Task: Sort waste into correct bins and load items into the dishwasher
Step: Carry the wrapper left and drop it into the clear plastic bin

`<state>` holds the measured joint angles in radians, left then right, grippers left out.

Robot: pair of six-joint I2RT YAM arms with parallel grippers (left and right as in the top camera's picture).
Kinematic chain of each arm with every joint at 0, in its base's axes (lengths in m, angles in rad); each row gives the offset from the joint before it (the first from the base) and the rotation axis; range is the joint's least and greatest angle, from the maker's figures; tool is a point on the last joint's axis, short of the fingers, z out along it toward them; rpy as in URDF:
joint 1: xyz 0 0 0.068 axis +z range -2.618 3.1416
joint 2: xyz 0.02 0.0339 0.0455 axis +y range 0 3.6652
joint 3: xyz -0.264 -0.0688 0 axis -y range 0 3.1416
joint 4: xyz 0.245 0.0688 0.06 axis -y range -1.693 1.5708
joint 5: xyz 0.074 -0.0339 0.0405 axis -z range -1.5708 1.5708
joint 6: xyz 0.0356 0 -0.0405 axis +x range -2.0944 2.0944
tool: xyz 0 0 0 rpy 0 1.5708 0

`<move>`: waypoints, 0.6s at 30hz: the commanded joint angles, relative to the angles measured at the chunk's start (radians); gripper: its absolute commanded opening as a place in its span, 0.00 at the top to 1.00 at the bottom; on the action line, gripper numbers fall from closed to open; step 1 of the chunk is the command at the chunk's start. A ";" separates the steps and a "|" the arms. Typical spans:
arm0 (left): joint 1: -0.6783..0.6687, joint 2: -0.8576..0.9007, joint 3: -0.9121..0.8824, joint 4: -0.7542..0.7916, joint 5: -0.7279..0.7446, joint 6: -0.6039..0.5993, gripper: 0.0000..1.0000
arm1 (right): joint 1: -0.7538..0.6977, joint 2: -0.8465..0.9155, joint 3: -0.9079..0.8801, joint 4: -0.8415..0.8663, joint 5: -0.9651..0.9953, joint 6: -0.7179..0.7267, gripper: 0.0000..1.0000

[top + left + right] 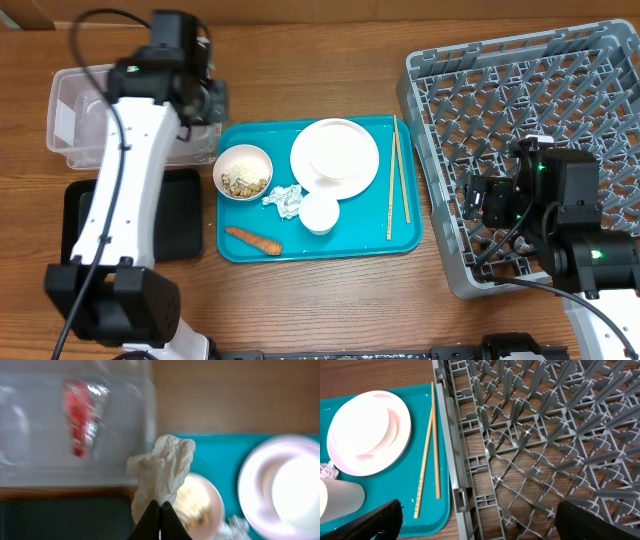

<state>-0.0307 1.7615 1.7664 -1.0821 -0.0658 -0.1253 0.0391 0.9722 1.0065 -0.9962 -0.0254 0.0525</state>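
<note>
The rack (545,435) spreads beneath the right end effector (479,519), its fingers wide apart. The clear tub (125,460), holding a red wrapper (82,415), lies ahead-left of the left end effector (160,510), which pinches a white tissue (162,465).

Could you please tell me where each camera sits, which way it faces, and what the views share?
Overhead: fixed above the table, looking straight down on the teal tray, dish rack, left arm and right arm.
Left wrist: on the left arm, looking past its left gripper, shut on a tissue, toward the clear tub.
Right wrist: on the right arm, looking down past the open right gripper at the dish rack and chopsticks.
Shared: the white plate shows in all three.
</note>
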 commanded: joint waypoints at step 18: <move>0.097 0.009 0.023 0.045 0.159 -0.017 0.34 | -0.004 -0.013 0.032 -0.002 0.005 0.007 0.00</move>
<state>0.0978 1.7992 1.7695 -1.0187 -0.0536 -0.1577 0.0391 0.9722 1.0065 -0.9966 -0.0254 0.0521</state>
